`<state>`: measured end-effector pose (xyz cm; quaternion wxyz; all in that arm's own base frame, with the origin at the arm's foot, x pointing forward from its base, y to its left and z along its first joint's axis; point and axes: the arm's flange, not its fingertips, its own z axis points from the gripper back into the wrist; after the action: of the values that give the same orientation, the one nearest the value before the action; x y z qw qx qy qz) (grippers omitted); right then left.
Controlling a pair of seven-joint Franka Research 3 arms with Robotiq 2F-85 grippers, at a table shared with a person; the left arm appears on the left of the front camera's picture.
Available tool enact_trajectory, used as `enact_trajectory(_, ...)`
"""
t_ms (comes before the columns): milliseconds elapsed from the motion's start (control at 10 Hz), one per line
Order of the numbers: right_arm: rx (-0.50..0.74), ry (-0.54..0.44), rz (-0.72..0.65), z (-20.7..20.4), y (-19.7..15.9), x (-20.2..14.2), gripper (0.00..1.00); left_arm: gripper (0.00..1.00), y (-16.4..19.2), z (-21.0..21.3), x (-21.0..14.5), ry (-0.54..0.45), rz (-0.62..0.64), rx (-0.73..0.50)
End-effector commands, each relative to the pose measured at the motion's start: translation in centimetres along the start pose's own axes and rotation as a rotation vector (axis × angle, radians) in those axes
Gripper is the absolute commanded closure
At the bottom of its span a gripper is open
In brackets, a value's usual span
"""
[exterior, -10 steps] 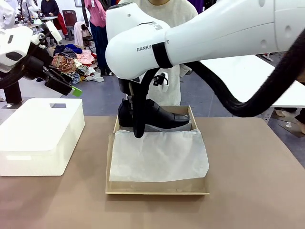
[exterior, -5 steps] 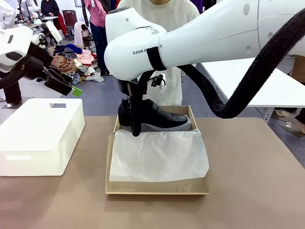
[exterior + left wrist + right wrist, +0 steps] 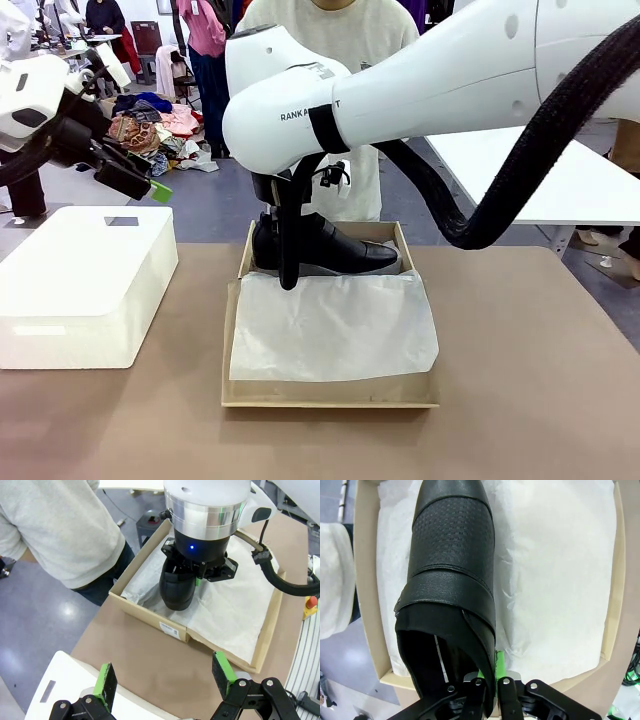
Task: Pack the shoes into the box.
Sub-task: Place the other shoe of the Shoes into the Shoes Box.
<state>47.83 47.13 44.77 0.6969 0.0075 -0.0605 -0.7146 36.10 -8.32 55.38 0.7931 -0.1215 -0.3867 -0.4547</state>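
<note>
Black, with green pads, the right gripper [image 3: 494,679] is pinching shut on the thin side of a shoe's [image 3: 452,575] collar near the heel. This is probably because the leather edge there is the one part narrow enough to clamp. It is holding the shoe level, toe pointing toward the robot's right, along the far side of the box [image 3: 330,392] above the white tissue paper [image 3: 330,330]. That placement is likely leaving the near half free for the other shoe. Whether the sole is touching the paper is hard to tell (the arm is hiding the heel). The left gripper [image 3: 165,676] is hanging wide open and empty over the white block [image 3: 80,280], well apart from the box. A person [image 3: 340,30] is standing at the far side of the table [image 3: 530,400].
</note>
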Motion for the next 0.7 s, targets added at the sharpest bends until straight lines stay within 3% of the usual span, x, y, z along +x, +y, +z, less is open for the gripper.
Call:
enact_trajectory(0,0.0,0.002,-0.017,-0.5,-0.2,0.3,1.0,0.0,0.0,0.0,-0.2,-0.015,-0.007,-0.013)
enact_trajectory(600,-0.018,0.009,-0.029,-3.0,-0.9,0.3,1.0,0.0,0.0,0.0,-0.2,-0.015,-0.007,-0.013)
